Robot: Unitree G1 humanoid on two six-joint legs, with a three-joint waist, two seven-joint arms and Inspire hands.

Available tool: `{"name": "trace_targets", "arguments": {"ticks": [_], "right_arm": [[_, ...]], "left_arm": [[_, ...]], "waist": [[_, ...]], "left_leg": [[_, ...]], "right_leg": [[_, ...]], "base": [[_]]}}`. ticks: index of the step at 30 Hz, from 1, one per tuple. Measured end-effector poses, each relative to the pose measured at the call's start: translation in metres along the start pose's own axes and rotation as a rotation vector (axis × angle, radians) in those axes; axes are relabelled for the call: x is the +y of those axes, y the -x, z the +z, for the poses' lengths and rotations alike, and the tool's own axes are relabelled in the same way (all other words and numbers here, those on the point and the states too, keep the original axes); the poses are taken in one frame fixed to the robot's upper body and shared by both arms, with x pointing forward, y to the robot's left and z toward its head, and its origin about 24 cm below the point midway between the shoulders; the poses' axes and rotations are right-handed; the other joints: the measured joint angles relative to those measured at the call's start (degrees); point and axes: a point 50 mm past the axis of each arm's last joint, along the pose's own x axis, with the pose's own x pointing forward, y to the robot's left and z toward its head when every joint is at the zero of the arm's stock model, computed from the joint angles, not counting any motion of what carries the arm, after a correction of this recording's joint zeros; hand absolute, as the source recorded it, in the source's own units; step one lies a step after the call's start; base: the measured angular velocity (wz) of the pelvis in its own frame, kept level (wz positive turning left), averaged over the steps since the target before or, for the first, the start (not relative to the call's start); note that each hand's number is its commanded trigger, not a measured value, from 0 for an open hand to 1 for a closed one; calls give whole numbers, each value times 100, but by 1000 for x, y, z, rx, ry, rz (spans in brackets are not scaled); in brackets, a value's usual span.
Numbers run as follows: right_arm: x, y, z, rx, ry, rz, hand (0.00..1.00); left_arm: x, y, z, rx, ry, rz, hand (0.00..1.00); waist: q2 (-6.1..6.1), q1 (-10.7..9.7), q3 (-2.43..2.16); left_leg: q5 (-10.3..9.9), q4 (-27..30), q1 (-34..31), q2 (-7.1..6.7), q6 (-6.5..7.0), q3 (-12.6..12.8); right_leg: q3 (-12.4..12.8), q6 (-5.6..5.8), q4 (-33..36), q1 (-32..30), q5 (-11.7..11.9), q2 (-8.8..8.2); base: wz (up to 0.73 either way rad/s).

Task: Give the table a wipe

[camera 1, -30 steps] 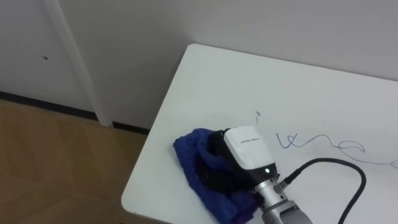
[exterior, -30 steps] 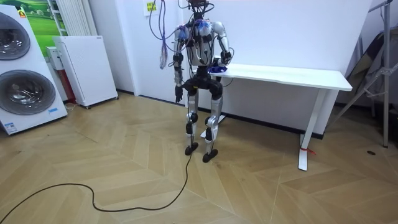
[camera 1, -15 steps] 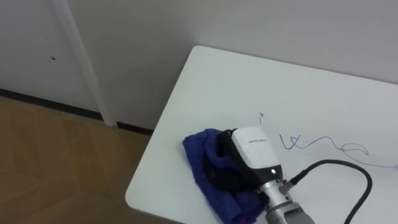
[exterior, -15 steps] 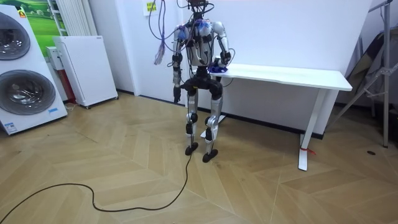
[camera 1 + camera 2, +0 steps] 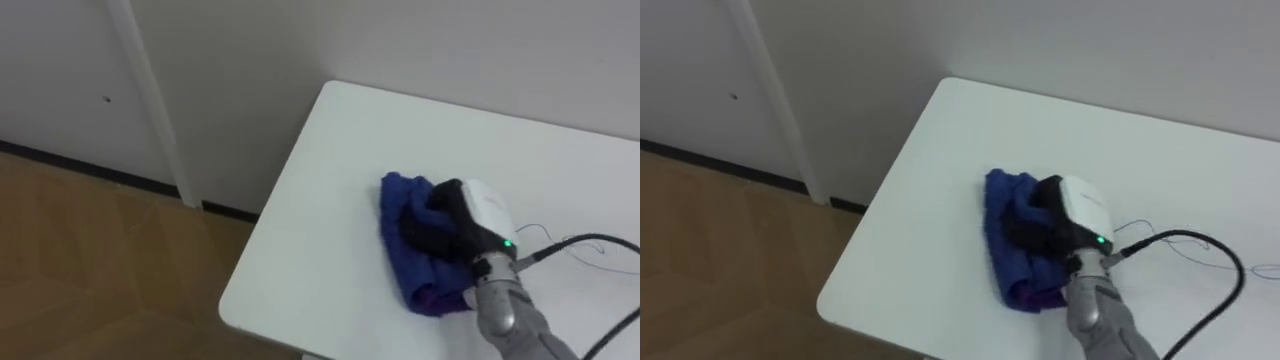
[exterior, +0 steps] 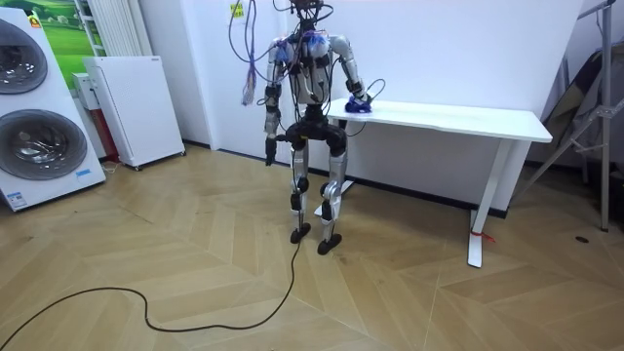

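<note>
left eye view has the blue cloth (image 5: pixel 405 255) lying bunched on the white table (image 5: pixel 330 150), a little in from its near left corner. the right hand (image 5: pixel 480 212) sits on top of it, dark fingers (image 5: pixel 432 228) curled down into the folds and holding the cloth against the top. a second ago the cloth was closer to the table's near edge, and a blue pen scribble lay bare beside the hand. the cloth has since slid across onto that spot. only thin pen lines (image 5: pixel 1140 228) trail out past the hand now, so the stroke seems to have reached the mark, though whether it came off under the cloth is hidden. more strokes toward those lines look needed. room view shows the robot standing at the table's end, its left hand (image 6: pixel 267 159) hanging at its side, fingers too small to read.
</note>
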Motion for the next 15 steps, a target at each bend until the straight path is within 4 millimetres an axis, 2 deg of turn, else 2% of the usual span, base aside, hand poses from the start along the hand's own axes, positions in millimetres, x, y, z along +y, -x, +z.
{"name": "trace_targets", "arguments": {"ticks": [4, 5, 7, 9, 11, 13, 15], "right_arm": [[-21, 8, -49, 183, 4, -105, 100], [-24, 10, -55, 210, 4, -120, 100], [-29, 23, -77, 305, -6, -174, 100], [-32, 32, -89, 353, -2, -202, 100], [-35, 40, -99, 398, -11, -225, 100], [-37, 53, -113, 462, -16, -242, 100], [-39, 61, -122, 499, -12, -254, 100]], "left_arm": [[9, 4, -18, 45, 9, 28, 0], [11, 4, -19, 48, 10, 33, 0], [18, 5, -23, 58, 34, 56, 0], [23, 5, -23, 58, 43, 74, 0], [28, 5, -21, 43, 53, 91, 0], [36, 6, -16, 21, 54, 123, 0], [39, 6, -14, 16, 52, 138, 0]], "waist": [[-67, -160, -6], [-68, -181, -7], [-81, -258, -14], [-90, -339, -32], [-118, -345, -48], [-173, -349, -90], [-195, -386, -102]], "left_leg": [[18, 57, 19, -54, 31, -58], [25, 41, 29, -58, 43, -53], [37, -13, 114, -66, 63, -48], [36, -27, 147, -64, 64, -24], [36, -44, 191, -51, 64, 88], [36, -42, 219, -30, 64, 228], [36, -42, 256, -30, 64, 262]], "right_leg": [[-110, 4, -5, 73, 2, -47], [-111, 14, -6, 84, 8, -55], [-117, 27, -10, 171, 16, -76], [-102, 44, 2, 208, 26, -75], [-22, 48, 0, 211, 28, -75], [80, 49, -1, 223, 29, -74], [126, 49, -4, 247, 29, -76]], "base": [[25], [29], [22], [15], [-4], [-7], [-5]]}}
